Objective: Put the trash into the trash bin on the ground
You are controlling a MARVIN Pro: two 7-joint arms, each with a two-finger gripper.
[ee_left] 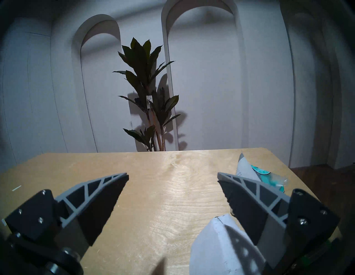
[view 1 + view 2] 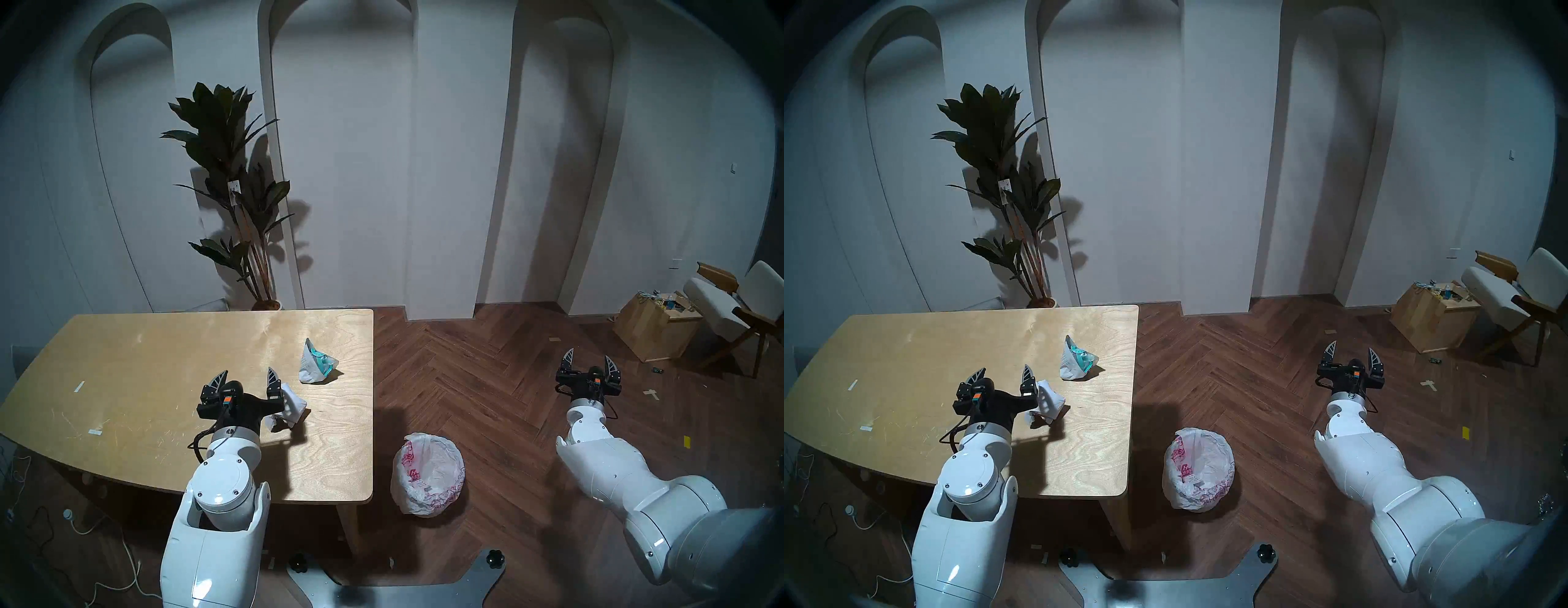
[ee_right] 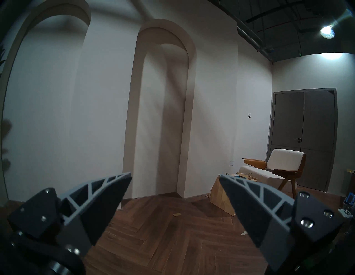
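Note:
On the wooden table (image 2: 148, 361) lie two pieces of trash: a crumpled wrapper with teal print (image 2: 316, 363) (image 2: 1076, 361) (image 1: 269, 172) near the right edge, and a torn white box (image 2: 295, 407) (image 2: 1052, 400) (image 1: 221, 247) in front of it. My left gripper (image 2: 246, 375) (image 2: 1002, 372) (image 1: 172, 176) hovers open over the table, its right finger right beside and partly over the white box, nothing between the fingers. The trash bin (image 2: 403, 467) (image 2: 1176, 463), lined with a white bag printed in red, stands on the floor right of the table. My right gripper (image 2: 589, 357) (image 2: 1351, 349) (image 3: 175, 176) hangs open and empty above the floor, far right of the bin.
Small white tape strips (image 2: 79, 386) lie on the table's left part. A potted plant (image 2: 237, 191) stands behind the table. A wooden cube box (image 2: 653, 327) and a chair (image 2: 729, 305) are at the far right. Cables (image 2: 106, 547) lie on the floor at the left.

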